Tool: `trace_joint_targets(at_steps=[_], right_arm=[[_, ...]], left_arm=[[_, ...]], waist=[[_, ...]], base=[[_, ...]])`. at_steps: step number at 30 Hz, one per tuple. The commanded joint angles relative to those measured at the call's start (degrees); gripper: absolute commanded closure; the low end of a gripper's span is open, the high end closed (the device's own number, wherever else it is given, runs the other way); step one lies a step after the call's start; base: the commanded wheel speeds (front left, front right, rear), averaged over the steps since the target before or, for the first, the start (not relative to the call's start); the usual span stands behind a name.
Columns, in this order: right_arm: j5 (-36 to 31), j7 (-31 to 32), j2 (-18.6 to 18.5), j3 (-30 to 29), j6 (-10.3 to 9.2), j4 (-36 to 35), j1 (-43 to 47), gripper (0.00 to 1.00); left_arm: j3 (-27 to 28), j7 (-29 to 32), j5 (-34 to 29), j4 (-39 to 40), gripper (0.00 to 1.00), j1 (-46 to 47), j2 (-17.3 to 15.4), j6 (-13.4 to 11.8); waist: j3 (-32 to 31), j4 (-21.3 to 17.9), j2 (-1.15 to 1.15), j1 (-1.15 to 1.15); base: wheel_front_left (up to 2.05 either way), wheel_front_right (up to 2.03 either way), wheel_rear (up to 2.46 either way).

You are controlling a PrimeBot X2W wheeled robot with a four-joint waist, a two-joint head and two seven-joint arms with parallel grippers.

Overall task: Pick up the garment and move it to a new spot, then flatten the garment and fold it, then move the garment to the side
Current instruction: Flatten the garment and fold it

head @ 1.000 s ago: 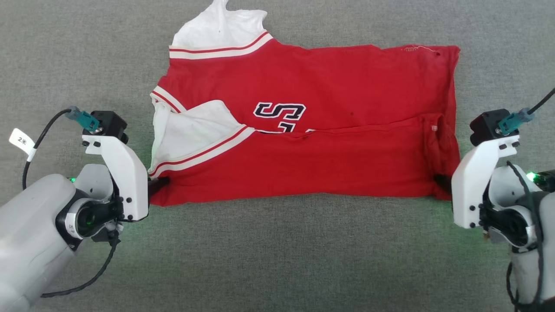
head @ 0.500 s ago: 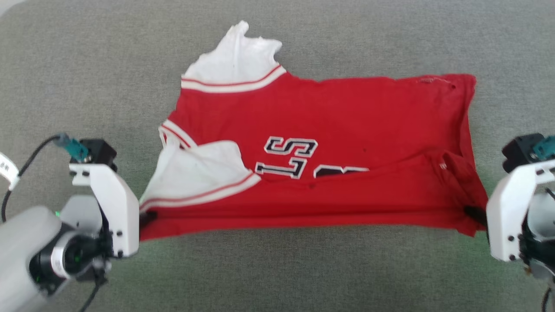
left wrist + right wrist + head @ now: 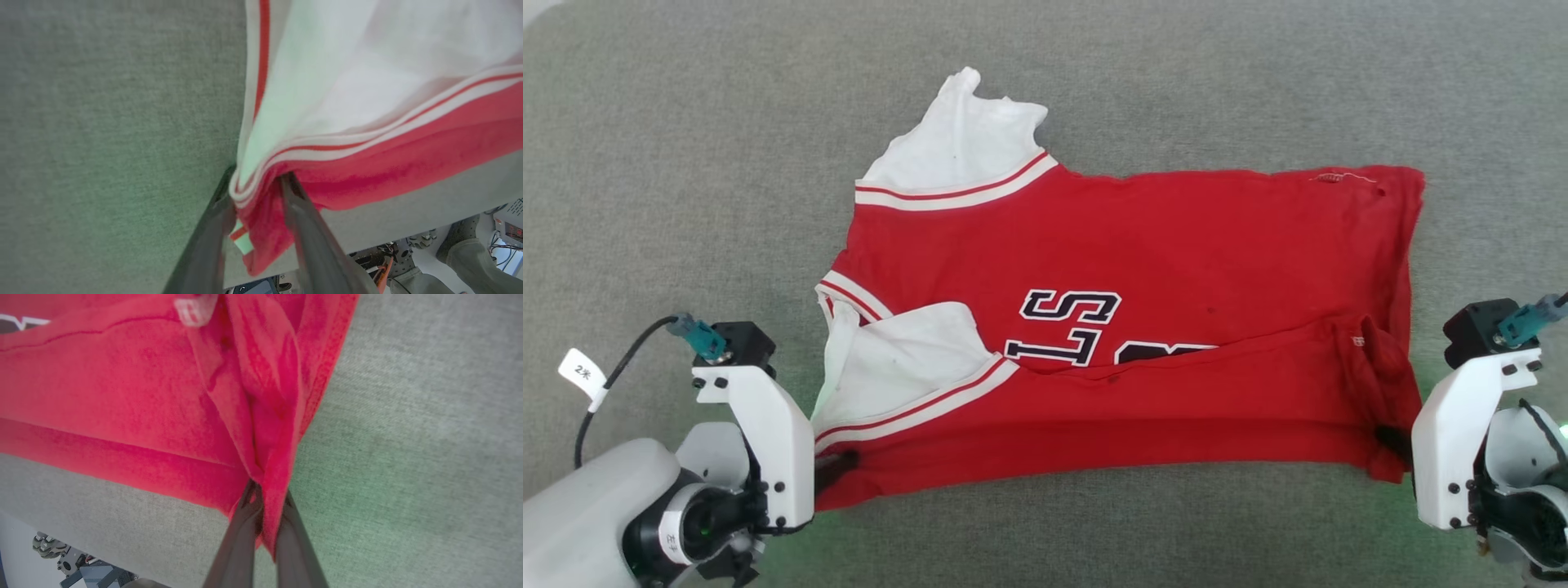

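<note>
The garment (image 3: 1176, 245), a red jersey with white sleeves and striped trim, lies spread on the grey table with its near half folded up over the black print. My left gripper (image 3: 837, 467) is at its near left corner. In the left wrist view the fingers (image 3: 257, 181) stand apart with the bunched corner of the garment (image 3: 367, 81) loosely between them. My right gripper (image 3: 1390, 441) is at the near right corner. In the right wrist view it (image 3: 267, 492) is shut, pinching a fold of the red garment (image 3: 122, 396).
The grey felt-covered table (image 3: 686, 163) extends well beyond the garment on every side. Its near edge shows in the wrist views, with equipment on the floor below and a person's leg (image 3: 470, 253) beside it.
The head view has shifted, so the garment sits lower in it. The folded near flap has drawn back toward me, uncovering more print. My left gripper's fingers have parted.
</note>
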State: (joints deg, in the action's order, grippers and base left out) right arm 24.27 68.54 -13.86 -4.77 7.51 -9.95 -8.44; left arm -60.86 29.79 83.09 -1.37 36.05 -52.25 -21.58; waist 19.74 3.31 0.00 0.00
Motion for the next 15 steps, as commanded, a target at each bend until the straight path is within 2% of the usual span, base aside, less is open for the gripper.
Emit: trace_joint_targets(at_steps=[1, 7, 11, 13, 15], right_arm=[[-0.4, -0.6, 0.3, -0.1, -0.04, 0.5, 0.5, 0.0], [-1.0, -4.4, 0.5, -0.9, -0.03, -3.0, 0.8, 0.0], [-1.9, -9.5, 2.0, -1.6, -0.03, -7.0, 0.2, 0.0], [-2.7, -13.0, 2.9, -0.9, -0.03, -8.5, -0.4, 0.0], [-4.0, -18.5, 4.9, 0.3, -0.02, -9.7, -1.1, 0.0]], left_arm=[[0.0, 0.1, 0.2, -1.0, 0.0, -0.3, -0.1, 0.1], [2.7, -0.1, -0.7, 1.7, 0.0, 3.3, -3.7, -0.9], [4.5, 1.0, -1.6, 3.9, 0.0, 6.4, -7.3, -1.9], [5.4, 1.2, -2.3, 4.3, 0.0, 8.2, -8.1, -1.3], [6.2, 0.9, -4.5, 3.1, 0.0, 11.5, -8.7, 0.9]], waist=[[-0.3, -0.3, 0.0, 0.0], [-1.6, -1.9, 0.0, 0.0], [-1.9, -4.1, 0.0, 0.0], [-1.8, -5.5, 0.0, 0.0], [-1.4, -7.9, 0.0, 0.0]], base=[[0.0, 0.0, 0.0], [0.0, 0.0, 0.0], [0.0, 0.0, 0.0], [0.0, 0.0, 0.0], [0.0, 0.0, 0.0]])
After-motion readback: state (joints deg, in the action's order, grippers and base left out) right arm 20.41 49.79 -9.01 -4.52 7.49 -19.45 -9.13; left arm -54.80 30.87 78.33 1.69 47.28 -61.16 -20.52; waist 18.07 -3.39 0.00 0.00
